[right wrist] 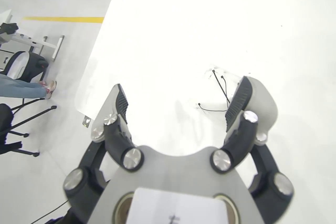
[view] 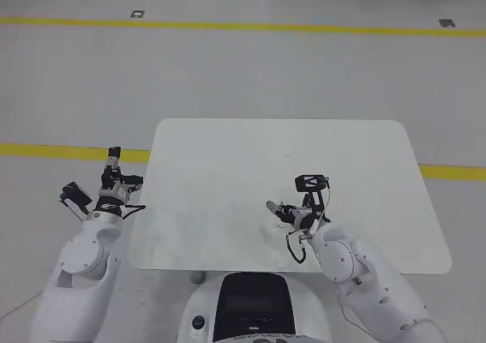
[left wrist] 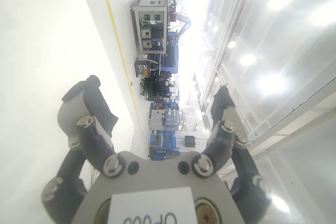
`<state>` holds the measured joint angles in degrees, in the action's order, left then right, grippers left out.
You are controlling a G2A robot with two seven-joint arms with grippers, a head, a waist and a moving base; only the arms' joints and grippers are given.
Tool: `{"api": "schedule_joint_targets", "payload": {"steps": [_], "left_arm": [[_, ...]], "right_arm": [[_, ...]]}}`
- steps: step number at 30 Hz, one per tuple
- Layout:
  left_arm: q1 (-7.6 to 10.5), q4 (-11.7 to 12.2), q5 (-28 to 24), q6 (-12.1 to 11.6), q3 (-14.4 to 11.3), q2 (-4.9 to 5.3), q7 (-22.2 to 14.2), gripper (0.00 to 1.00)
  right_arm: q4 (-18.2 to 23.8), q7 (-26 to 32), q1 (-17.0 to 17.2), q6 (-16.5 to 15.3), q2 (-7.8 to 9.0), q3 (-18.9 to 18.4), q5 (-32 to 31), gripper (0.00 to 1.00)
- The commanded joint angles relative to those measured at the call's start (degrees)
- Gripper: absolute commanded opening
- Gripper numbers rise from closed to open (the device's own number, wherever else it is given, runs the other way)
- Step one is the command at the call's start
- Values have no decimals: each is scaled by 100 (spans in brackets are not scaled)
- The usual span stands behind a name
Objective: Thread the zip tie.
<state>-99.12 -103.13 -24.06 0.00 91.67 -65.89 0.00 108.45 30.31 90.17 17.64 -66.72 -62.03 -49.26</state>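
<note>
right gripper (right wrist: pixel 183 101) wide open, nothing between the ribbed pads (right wrist: pixel 122 101), hanging low over the table (right wrist: pixel 183 25). from above, the right gripper (view: pixel 292 195) sits lower centre-right of the frame, over the near part of the tabletop. zip ties (right wrist: pixel 220 85) lie flat on the table just beside one of its fingers and partly behind it: thin black strands, loose, crossing each other. left gripper (left wrist: pixel 157 88) also open and empty, held off the table's edge, pointing out toward the room. in the top view the left gripper (view: pixel 123 170) is at left-centre, just outside the table's left side, well apart from the right one.

step in hand, my read: picking out one tie. nothing threaded yet, so the task is at its start. to do it well: drop on a single strand away from the crossing so the others don't lift with it. pinch near the tail with the pads square across, or the thin flat plastic will likely slip or twist. leave enough tip sticking out to feed. the other arm needs the head end with the slot facing the tip, so it has to come in over the table.

hard to tell: the count of ties. looks like three, could be more behind the finger. small knobs at the far ends are probably heads, too small to be sure. slot direction unreadable. the near ends are cut off by the pad.
</note>
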Motion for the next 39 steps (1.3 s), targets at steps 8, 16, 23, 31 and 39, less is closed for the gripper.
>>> {"api": "schedule_joint_targets", "payload": {"steps": [8, 16, 23, 31, 39], "left_arm": [[0, 0, 0, 0, 0, 0, 0, 100], [0, 0, 0, 0, 0, 0, 0, 100], [0, 0, 0, 0, 0, 0, 0, 100], [0, 0, 0, 0, 0, 0, 0, 100], [0, 0, 0, 0, 0, 0, 0, 100]], "right_arm": [[21, 161, -29, -62, 17, 78, -354, 100], [530, 2096, -535, 184, 13, 373, -1702, 100], [474, 3443, -1167, 184, -133, 549, -2174, 100], [474, 3443, -1167, 184, -133, 549, -2174, 100], [249, 3740, -1359, 184, -182, 529, -2425, 100]]}}
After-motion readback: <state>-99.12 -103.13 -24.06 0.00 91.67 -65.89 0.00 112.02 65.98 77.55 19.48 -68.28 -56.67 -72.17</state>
